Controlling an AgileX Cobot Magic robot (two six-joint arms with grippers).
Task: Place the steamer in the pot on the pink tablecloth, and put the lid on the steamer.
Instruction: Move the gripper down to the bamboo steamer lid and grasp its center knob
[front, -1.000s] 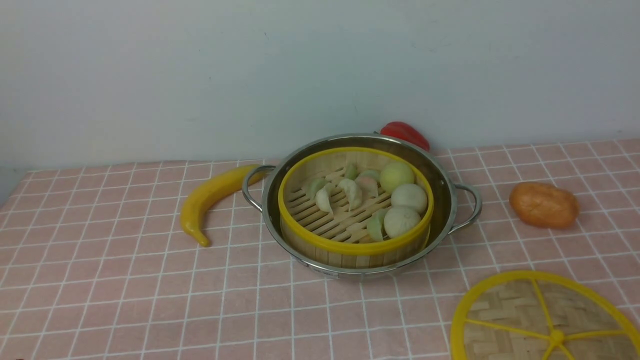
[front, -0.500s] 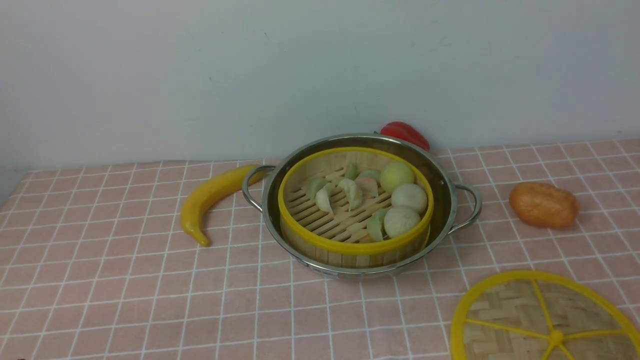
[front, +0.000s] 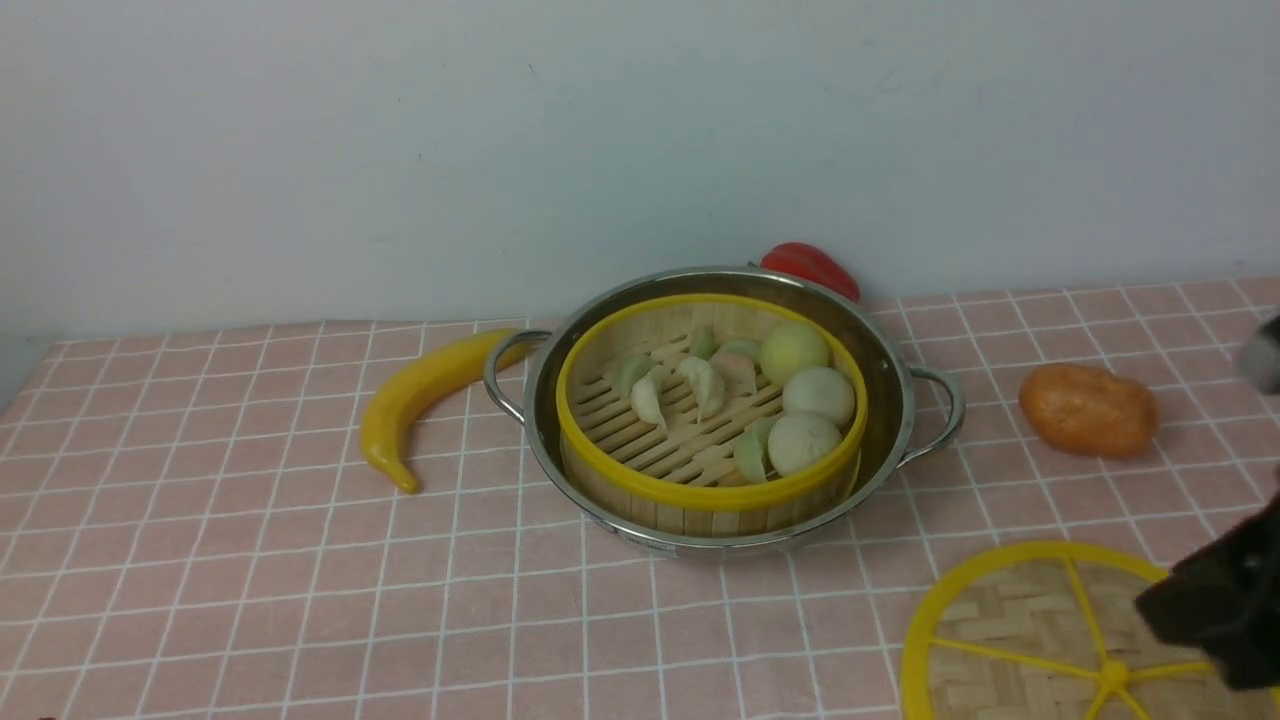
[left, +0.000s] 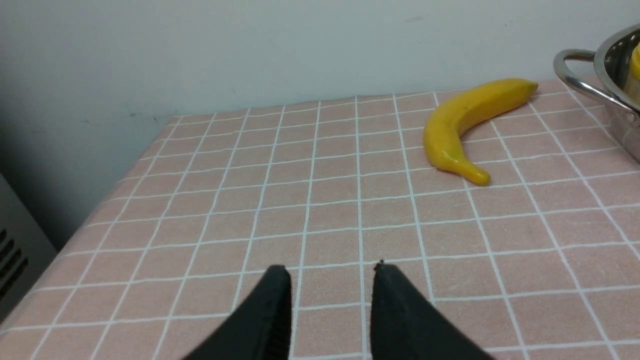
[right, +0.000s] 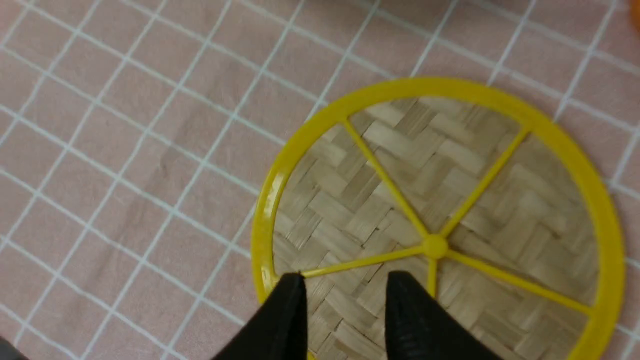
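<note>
The steel pot (front: 885, 400) stands mid-table on the pink tablecloth (front: 250, 560). Inside it sits the steamer (front: 700, 495), holding dumplings and three buns. The lid (front: 1010, 630) lies flat on the cloth at the front right, apart from the pot. In the right wrist view my right gripper (right: 345, 280) hovers open over the lid (right: 435, 200) near its hub, with nothing between its fingers. Its dark body (front: 1215, 605) covers the lid's right side in the front view. My left gripper (left: 330, 272) is open above bare cloth, far left of the pot's handle (left: 575, 67).
A yellow banana (front: 420, 395) lies just left of the pot. A red pepper (front: 810, 265) sits behind the pot by the wall. An orange lump (front: 1088, 410) rests to the right. The table's left edge (left: 107, 200) drops off beside the left gripper.
My right arm has come into the front view from the right edge and now hangs over the lid. Pot, steamer and lid have not moved.
</note>
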